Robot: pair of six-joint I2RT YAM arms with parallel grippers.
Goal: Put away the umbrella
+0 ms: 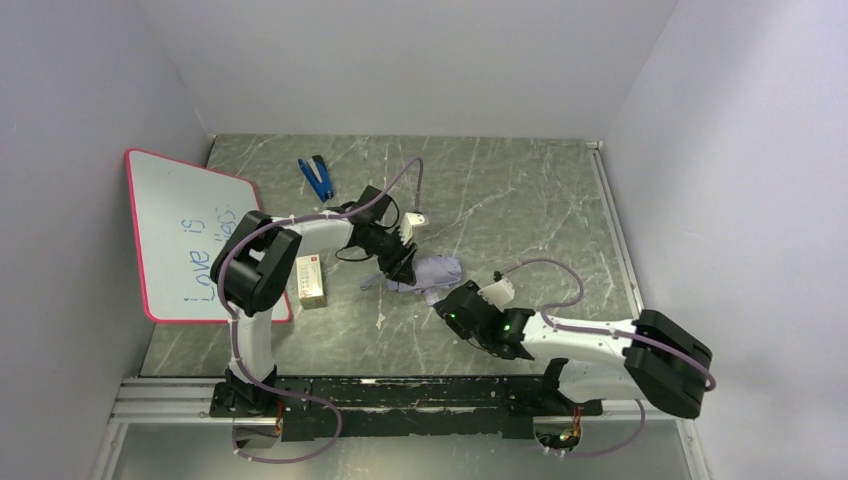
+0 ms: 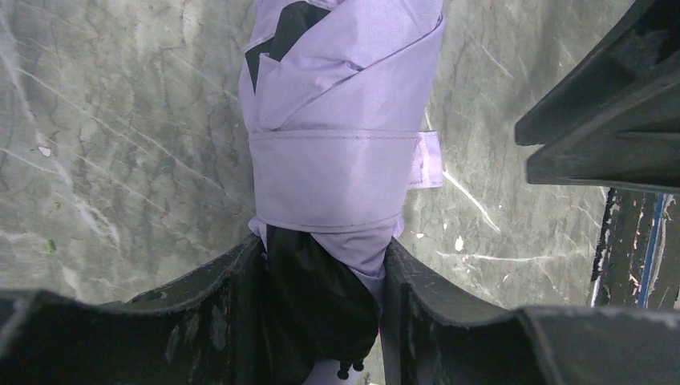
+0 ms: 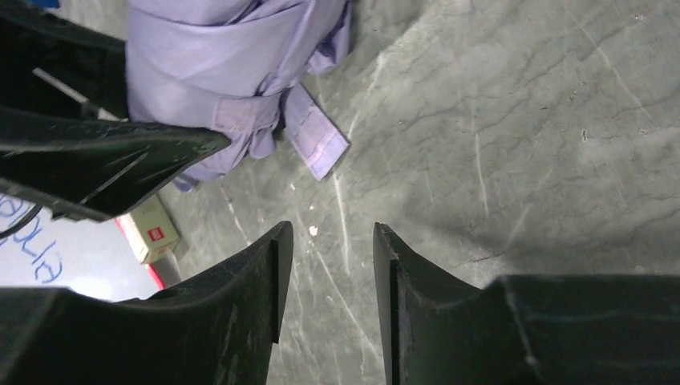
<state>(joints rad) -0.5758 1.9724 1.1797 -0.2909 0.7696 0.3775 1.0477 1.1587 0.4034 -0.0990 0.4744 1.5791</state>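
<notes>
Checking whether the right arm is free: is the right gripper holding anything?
No: the right gripper stands open over the table with nothing between its jaws, and the umbrella lies beyond its fingertips.

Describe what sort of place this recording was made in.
Probably a robot lab test cell: plain white walls box in a marble-patterned tabletop, with left arm and right arm bolted to a near-edge rail.
</notes>
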